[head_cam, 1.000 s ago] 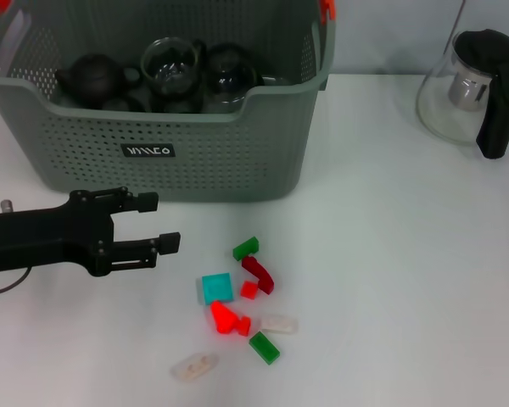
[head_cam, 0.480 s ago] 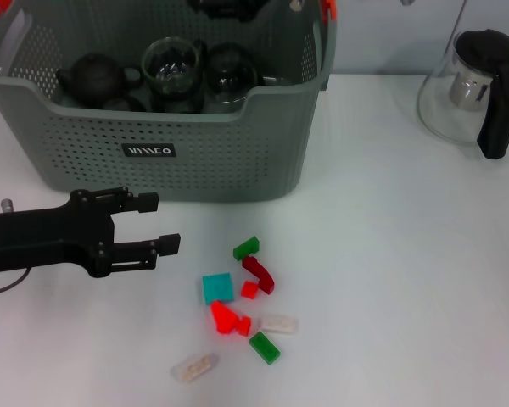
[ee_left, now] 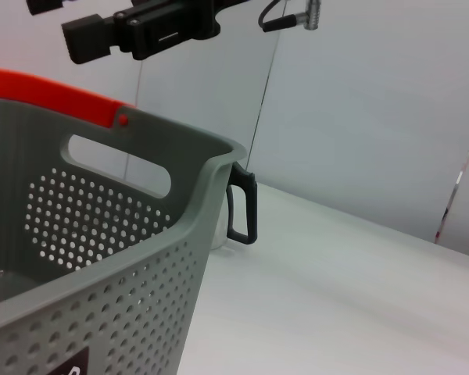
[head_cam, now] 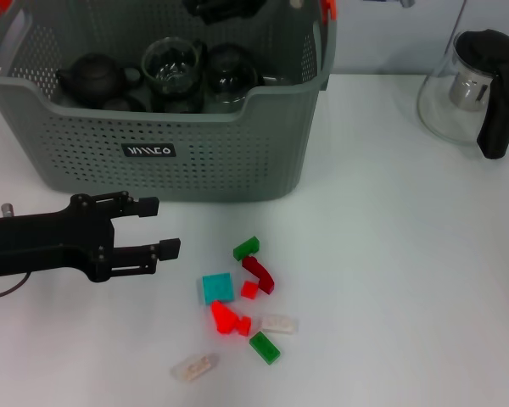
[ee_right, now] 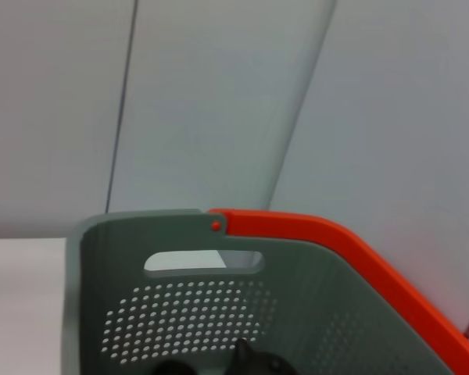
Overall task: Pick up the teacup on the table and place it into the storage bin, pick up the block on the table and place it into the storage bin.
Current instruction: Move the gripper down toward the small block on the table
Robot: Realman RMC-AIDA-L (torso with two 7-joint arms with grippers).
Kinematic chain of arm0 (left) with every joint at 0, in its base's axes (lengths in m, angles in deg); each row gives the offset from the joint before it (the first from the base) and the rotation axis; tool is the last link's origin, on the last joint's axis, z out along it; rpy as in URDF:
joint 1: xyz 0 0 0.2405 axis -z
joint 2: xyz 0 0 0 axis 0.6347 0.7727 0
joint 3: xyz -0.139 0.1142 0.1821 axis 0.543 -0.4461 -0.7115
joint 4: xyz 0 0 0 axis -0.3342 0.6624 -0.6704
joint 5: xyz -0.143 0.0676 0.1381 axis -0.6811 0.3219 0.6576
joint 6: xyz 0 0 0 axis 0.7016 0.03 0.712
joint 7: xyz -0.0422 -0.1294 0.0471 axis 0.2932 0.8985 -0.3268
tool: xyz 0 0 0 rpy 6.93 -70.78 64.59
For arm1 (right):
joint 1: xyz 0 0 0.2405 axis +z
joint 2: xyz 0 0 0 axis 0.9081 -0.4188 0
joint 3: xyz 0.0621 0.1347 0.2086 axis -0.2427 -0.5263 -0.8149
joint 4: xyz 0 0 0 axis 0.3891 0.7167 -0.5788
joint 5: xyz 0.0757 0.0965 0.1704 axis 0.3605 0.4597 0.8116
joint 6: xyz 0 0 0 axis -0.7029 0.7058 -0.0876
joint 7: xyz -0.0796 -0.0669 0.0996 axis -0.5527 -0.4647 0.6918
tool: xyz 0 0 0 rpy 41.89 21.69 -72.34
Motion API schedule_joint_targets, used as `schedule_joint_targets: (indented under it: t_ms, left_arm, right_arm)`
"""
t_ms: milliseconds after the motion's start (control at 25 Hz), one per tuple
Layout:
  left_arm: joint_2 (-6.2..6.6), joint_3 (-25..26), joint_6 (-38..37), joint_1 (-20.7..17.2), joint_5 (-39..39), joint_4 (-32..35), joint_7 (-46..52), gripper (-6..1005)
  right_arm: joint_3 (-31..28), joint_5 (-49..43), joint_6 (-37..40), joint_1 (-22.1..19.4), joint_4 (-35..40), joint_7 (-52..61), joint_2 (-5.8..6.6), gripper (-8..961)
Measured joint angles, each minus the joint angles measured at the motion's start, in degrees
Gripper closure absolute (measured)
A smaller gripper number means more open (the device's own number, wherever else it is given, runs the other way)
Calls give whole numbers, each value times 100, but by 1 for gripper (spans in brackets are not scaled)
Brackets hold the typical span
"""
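— Where does the storage bin [head_cam: 237,161] stand, and what is new about it?

— It sits at the far left of the table [head_cam: 407,254]. A second ago nothing hung over it; now the right gripper [head_cam: 225,8] has come in above its far rim. Whether it carries anything, I cannot tell.

— And the teacup?

— No teacup is left on the table. Inside the bin I count three vessels: a dark teapot [head_cam: 93,78], a glass cup [head_cam: 171,66] and a dark-lidded glass pot [head_cam: 231,72] beside it. So I judge the teacup half is done or finishing, and the block half has not begun.

— The left gripper [head_cam: 157,225]?

— In front of the bin, low over the table, jaws released and empty, pointing toward the blocks. It has barely shifted in the last second.

— How many blocks?

— All loose in front of the bin, near its right corner: two green blocks [head_cam: 246,248], one teal block [head_cam: 216,288], two pale blocks [head_cam: 278,323], one dark red arch [head_cam: 259,274], and bright red pieces [head_cam: 225,318], three or four, too bunched to separate.

— Anything else?

— One glass pitcher [head_cam: 471,89] with a black handle, well to the right of the bin.
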Motion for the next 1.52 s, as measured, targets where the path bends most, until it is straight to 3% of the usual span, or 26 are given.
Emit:
schedule_joint_targets:
  t_ms: [120, 320, 360, 400, 520, 840, 1000, 1160, 1280, 1520]
  left_arm:
    - [-1, 3, -22, -2, 1, 0, 0, 236]
    - [-7, 4, -41, -10, 0, 0, 0, 236]
    - [-8, 3, -45, -11, -2, 0, 0, 236]
    - [-8, 4, -47, -11, -2, 0, 0, 236]
    - [-10, 3, -49, -27, 0, 0, -1, 236]
    - [-26, 3, -58, -79, 0, 0, -84, 236]
    - [-34, 3, -57, -89, 0, -7, -109, 236]
    - [-35, 3, -57, -91, -5, -9, -111, 236]
    - [-29, 3, -57, -78, 1, -9, -121, 236]
    - [-21, 3, -57, -79, 5, -7, -132, 236]
  right_arm:
    - [21, -36, 44, -94, 184, 253, 45, 275]
    - [43, -211, 432, -475, 961, 855, 72, 58]
    - [41, -237, 825, -784, 1532, 1111, 47, 51]
    - [41, -237, 825, -784, 1532, 1111, 47, 45]
    - [7, -193, 1533, -1271, 2475, 1395, 13, 25]
    - [-24, -173, 3703, -2246, 3850, 1606, 57, 23]
    - [-34, -213, 4334, -2445, 4006, 1713, 74, 23]
    - [99, -464, 4565, -2475, 3979, 1838, -9, 24]
    - [369, -815, 4653, -2452, 3945, 1840, -101, 24]
    - [1144, -1228, 4696, -2259, 3560, 1883, -102, 23]
